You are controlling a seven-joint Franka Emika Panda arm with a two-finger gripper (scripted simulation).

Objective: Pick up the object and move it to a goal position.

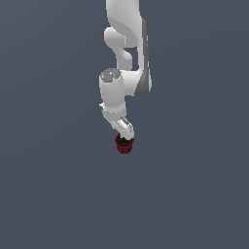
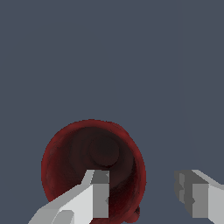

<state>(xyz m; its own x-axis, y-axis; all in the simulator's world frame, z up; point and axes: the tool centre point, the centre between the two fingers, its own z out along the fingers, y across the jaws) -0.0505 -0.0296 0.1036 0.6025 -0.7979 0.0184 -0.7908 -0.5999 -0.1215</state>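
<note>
The object is a small dark red cup (image 1: 124, 147) standing upright on the flat grey floor, near the middle of the exterior view. In the wrist view the cup (image 2: 65, 153) shows its thick rim and dark inside from above. My gripper (image 1: 127, 137) hangs right over the cup's mouth and is open. One finger (image 2: 99, 194) lies over the cup's inside and the other finger (image 2: 192, 197) stands outside it, so one side of the rim falls between them under the gripper (image 2: 144, 194). Neither finger visibly presses on the cup.
The white arm (image 1: 124, 58) comes down from the top of the exterior view. A plain grey floor (image 1: 48, 194) surrounds the cup, with no other objects in sight.
</note>
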